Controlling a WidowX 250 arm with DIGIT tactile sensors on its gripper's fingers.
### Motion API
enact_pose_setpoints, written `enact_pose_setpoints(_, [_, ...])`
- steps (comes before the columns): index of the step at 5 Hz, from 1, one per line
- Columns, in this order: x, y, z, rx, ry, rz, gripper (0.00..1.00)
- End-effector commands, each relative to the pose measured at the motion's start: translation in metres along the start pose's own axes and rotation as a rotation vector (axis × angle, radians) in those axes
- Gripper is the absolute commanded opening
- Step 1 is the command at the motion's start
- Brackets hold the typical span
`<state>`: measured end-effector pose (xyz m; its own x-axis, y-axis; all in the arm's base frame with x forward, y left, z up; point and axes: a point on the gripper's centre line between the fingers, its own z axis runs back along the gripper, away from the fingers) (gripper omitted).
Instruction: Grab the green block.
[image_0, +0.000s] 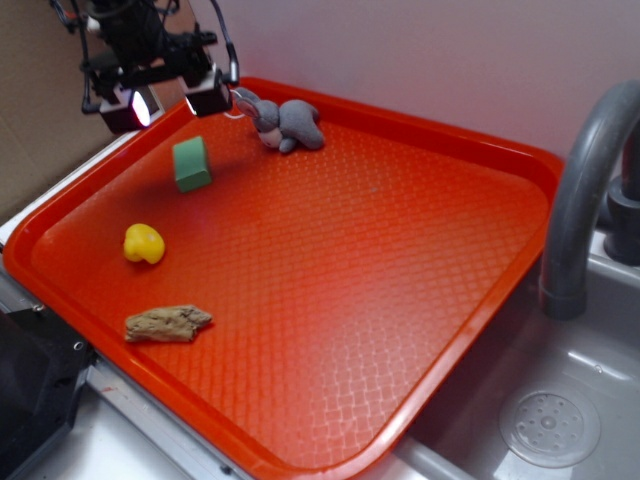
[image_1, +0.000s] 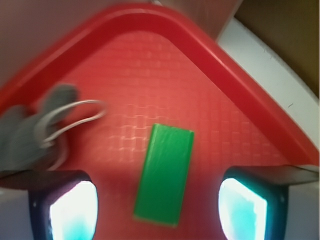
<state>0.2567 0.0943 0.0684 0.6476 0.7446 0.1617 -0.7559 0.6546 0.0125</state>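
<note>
1. The gripper (image_0: 168, 102) hangs at the far left corner of the red tray (image_0: 420, 330), above the surface and touching nothing; its 2 fingers (image_0: 128, 108) stand wide apart with empty air between them.
2. In the wrist view the gripper (image_1: 157, 210) shows its 2 fingertips (image_1: 72, 210) at the bottom left and bottom right, and the green block (image_1: 165, 175) lies in the gap between them, lower down on the tray floor, its long side tilted a little off upright in the picture.
3. From the exterior view, the green block (image_0: 192, 164) rests on the tray just below and slightly right of the open claw, near the tray's left rim, apart from everything else.
4. A yellow rounded toy (image_0: 143, 243) sits nearer the camera, close to the left rim, well apart from the block.
5. A brown rough piece (image_0: 167, 323) lies flat nearer still, beside the tray's front-left edge.
6. A grey plush (image_0: 288, 124) lies by the far rim, to the right of the gripper; in the wrist view the grey plush (image_1: 30, 130) appears blurred at the left, with a thin wire loop over it.
7. At the far right, a grey faucet (image_0: 585, 190) curves over a sink (image_0: 560, 400), whose round drain (image_0: 549, 427) sits beyond the tray's right corner.
</note>
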Motion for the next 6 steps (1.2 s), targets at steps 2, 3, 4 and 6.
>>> enact_pose_setpoints(2, [0.005, 0.001, -0.055, -0.005, 0.138, -0.022, 1.00])
enact_pose_setpoints(3, [0.000, -0.003, -0.060, -0.031, 0.174, -0.050, 1.00])
enact_pose_setpoints(4, [-0.003, -0.003, -0.059, -0.048, 0.171, -0.058, 0.00])
enact_pose_setpoints(6, [-0.001, 0.001, -0.039, -0.012, 0.131, -0.069, 0.00])
